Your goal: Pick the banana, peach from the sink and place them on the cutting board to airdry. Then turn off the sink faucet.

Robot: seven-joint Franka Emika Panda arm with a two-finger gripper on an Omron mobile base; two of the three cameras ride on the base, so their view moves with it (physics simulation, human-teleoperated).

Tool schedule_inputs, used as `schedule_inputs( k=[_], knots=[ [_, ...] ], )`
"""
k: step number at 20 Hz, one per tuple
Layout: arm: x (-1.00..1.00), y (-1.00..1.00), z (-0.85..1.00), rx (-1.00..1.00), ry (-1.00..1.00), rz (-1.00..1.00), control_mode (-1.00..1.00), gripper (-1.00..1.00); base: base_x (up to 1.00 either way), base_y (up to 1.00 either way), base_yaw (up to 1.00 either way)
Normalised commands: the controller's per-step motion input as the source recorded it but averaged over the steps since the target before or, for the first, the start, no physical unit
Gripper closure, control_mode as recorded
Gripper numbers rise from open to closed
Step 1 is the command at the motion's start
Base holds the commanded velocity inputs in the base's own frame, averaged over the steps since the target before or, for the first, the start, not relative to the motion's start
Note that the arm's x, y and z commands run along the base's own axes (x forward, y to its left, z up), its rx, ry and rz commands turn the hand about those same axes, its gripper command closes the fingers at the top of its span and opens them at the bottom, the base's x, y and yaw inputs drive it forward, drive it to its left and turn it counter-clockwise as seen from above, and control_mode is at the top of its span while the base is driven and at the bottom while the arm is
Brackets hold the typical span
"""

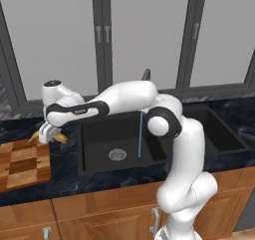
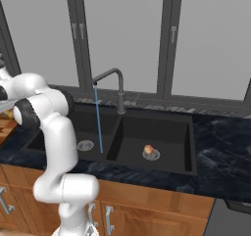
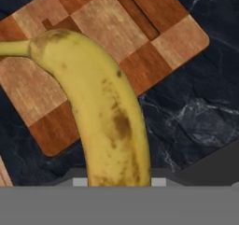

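The tool (image 1: 49, 136) grips the banana (image 1: 55, 136) and holds it in the air at the inner edge of the cutting board (image 1: 22, 165), which lies on the dark marble counter (image 1: 64, 177) to the left of the sink (image 1: 104, 134). In the hand view the banana (image 3: 100, 102) hangs over the board's corner and the counter beside it. The peach (image 2: 148, 149) sits by the drain of the right basin, and a thin blue stream runs from the sink faucet (image 2: 115, 83) into the left basin.

The white arm rises from its base, bends at a dark elbow joint and reaches far out to the left, forearm roughly level. Its wrist turns downward, and the gripper (image 1: 50, 134) points down, its jaws closed around the banana (image 3: 105, 112)
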Motion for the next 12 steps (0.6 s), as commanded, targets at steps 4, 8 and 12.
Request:
schedule_inputs(
  k=[4, 8, 12],
  knots=[
    [0.15, 0.24, -0.16, 0.0, 0.0, 0.0, -1.0, 1.0, 0.0, 0.0, 0.0],
    [0.14, 0.23, -0.16, 0.0, 0.0, 0.0, -1.0, 1.0, 0.0, 0.0, 0.0],
    [0.15, 0.19, -0.13, 0.0, 0.0, 0.0, -1.0, 1.0, 0.0, 0.0, 0.0]
  ],
)
